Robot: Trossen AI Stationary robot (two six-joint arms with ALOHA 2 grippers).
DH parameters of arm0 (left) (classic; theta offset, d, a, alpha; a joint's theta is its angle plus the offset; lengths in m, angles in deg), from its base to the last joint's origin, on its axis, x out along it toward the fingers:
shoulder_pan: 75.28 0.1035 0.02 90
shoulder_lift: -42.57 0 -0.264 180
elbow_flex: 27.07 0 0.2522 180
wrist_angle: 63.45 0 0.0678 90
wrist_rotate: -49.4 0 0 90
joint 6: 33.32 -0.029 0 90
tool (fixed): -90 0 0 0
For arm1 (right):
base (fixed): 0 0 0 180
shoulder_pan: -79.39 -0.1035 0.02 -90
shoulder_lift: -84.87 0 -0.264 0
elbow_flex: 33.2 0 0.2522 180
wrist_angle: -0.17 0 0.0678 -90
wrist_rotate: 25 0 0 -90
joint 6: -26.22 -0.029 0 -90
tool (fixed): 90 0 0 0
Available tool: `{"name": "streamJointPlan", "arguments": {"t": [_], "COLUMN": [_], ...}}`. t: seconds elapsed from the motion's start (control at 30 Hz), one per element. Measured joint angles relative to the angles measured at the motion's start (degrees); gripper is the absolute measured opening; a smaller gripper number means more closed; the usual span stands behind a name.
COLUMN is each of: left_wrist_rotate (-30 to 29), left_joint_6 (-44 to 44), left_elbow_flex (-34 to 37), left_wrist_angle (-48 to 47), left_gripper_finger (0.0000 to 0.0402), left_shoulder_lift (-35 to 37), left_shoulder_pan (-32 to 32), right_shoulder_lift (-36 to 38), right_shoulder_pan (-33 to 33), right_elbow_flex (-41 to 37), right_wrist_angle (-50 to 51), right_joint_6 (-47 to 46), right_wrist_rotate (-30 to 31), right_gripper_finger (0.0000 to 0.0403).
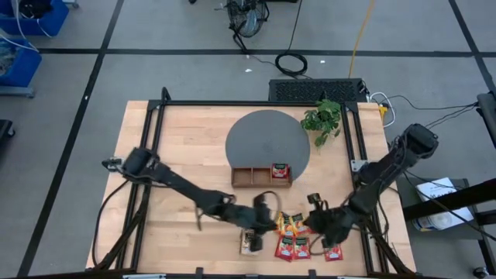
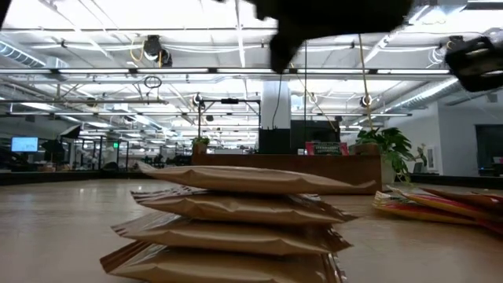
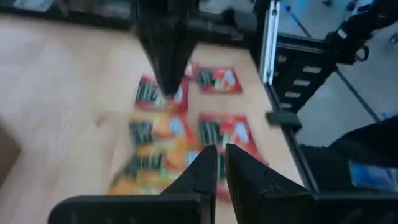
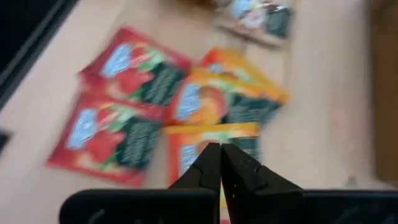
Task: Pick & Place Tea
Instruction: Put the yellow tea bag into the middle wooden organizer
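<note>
Several tea sachets lie flat near the table's front edge: orange-yellow ones (image 1: 291, 225) (image 4: 230, 102), red ones (image 1: 293, 247) (image 4: 112, 134), another red one (image 1: 333, 252), and a stack of beige ones (image 1: 250, 244) (image 2: 228, 228). One red sachet (image 1: 280, 170) stands in the right slot of the wooden tray (image 1: 252, 177). My left gripper (image 1: 269, 212) (image 3: 221, 163) is shut, with nothing between its fingers, left of the orange sachets. My right gripper (image 1: 314, 220) (image 4: 219, 160) is shut above the orange sachets, slanting down.
A grey round disc (image 1: 267, 139) lies behind the tray, with a potted plant (image 1: 323, 120) at its right. Black frame rails (image 1: 364, 232) run along the table's edges. Bare wood (image 1: 178, 132) stretches across the left half.
</note>
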Motion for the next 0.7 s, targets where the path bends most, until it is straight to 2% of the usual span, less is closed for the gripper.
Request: {"name": "streamJointPlan", "arguments": {"t": [0.17,0.23,0.43,0.5,0.7], "left_wrist_rotate": [1.8,2.0,4.7,6.2,10.6], "left_joint_6": [-0.2,0.0,-2.1,-0.1,4.1], "left_elbow_flex": [-17.6,-22.1,-25.5,-26.1,-25.9], "left_wrist_angle": [-15.7,-16.8,-21.0,-18.1,-18.7], "left_gripper_finger": [0.0037,0.0038,0.0054,0.0078,0.0167], "left_shoulder_lift": [-9.8,-12.8,-16.6,-17.3,-19.1], "left_shoulder_pan": [2.5,3.2,5.2,5.9,7.8], "right_shoulder_lift": [-2.2,-3.7,-10.0,-11.8,-14.8], "right_shoulder_pan": [-5.4,-6.7,-6.4,-6.0,-4.6], "right_elbow_flex": [0.1,0.1,0.0,0.1,0.1], "right_wrist_angle": [-1.0,-1.0,-3.4,-3.8,-5.2], "right_joint_6": [-4.1,-5.6,-5.8,-6.0,-7.2], "right_wrist_rotate": [0.0,1.6,5.3,6.0,5.8], "right_gripper_finger": [0.0001,0.0001,0.0,0.0,0.0]}}
